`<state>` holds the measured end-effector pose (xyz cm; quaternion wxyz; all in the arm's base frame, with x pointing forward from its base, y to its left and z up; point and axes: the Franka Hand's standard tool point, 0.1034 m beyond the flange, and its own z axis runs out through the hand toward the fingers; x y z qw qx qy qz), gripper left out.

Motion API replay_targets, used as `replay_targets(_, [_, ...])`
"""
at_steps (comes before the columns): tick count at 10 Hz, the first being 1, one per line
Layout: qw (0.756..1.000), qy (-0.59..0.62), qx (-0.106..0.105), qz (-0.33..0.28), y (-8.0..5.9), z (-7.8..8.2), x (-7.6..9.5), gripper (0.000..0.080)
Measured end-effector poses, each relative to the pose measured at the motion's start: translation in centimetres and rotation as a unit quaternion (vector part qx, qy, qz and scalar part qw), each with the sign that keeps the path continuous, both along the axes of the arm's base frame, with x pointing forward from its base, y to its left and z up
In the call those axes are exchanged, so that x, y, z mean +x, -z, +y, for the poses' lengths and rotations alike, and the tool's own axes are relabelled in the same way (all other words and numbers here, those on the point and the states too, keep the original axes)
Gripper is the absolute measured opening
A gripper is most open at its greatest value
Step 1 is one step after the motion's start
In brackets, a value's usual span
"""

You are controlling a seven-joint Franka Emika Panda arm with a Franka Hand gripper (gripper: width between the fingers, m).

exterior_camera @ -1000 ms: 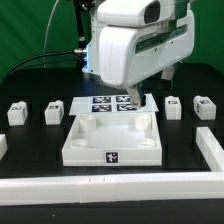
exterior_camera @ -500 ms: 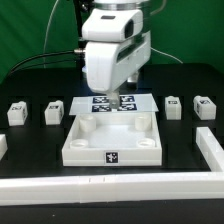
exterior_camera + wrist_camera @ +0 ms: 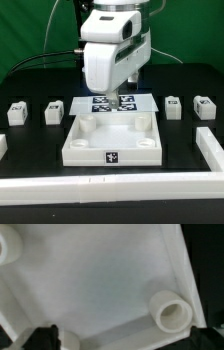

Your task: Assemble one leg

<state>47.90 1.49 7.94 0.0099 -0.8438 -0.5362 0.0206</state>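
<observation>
Several small white legs with marker tags stand on the black table in the exterior view: two at its left (image 3: 17, 113) (image 3: 54, 112) and two at its right (image 3: 173, 106) (image 3: 204, 107). The large white tray-like piece (image 3: 110, 150) with round corner sockets lies in the middle. My gripper (image 3: 118, 100) hangs over the tray's far edge, apart from every leg. In the wrist view the gripper (image 3: 125, 339) is open and empty. Its dark fingertips (image 3: 40, 336) frame the tray's floor (image 3: 100, 286) and a round socket (image 3: 170, 314).
The marker board (image 3: 100, 103) lies flat behind the tray, partly hidden by the arm. A white rail (image 3: 212, 150) runs along the exterior view's right, another along the front (image 3: 110, 185), and a short piece sits at the left edge (image 3: 3, 145).
From one second ago, the arm swung toward the exterior view's left and turned, so the gripper now hangs over the tray's far edge. It has held still over the last half second.
</observation>
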Motion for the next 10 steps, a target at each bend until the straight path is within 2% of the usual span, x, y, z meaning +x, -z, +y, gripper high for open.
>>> replay_targets(1, [1.0, -0.011, 0.001, -0.003, 0.1, 0.0, -0.1, 0.065])
replay_targets(2, [0.998, -0.056, 0.005, -0.017, 0.7, -0.3, -1.0, 0.065])
replay_targets(3, [0.996, -0.088, 0.006, -0.01, 1.4, -0.4, -2.7, 0.065])
replay_targets(6, [0.986, -0.165, 0.009, -0.008, 3.2, -0.2, -5.6, 0.065])
replay_targets(8, [0.984, -0.176, 0.013, 0.007, 4.7, -0.1, -6.7, 0.065])
replay_targets(10, [0.984, -0.174, 0.016, 0.018, 5.8, 0.1, -7.1, 0.065])
